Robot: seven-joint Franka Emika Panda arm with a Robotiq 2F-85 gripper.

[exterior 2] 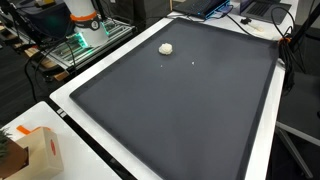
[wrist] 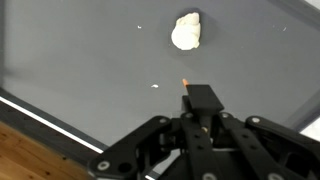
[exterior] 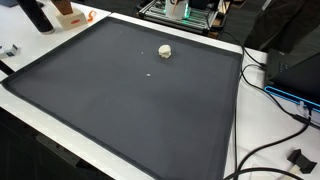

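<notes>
black end effector (wrist: 200, 125) fills the bottom of the wrist view, a small black block with an orange tip (wrist: 203, 97) at its front; i cannot tell whether its fingers are apart or together. ahead of it, on the dark grey mat (wrist: 70, 50) covering the white worktop (exterior: 262, 125), lie a tiny white speck (wrist: 155, 86) and, further off to the right, a white crumpled lump (wrist: 186, 30), clear of the end effector.

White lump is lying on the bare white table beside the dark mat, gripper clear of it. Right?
Not quite. The white lump lies on the dark mat, not on the bare table; both exterior views show it well inside the mat's edge. The gripper is clear of it, as the wrist view shows.
</notes>
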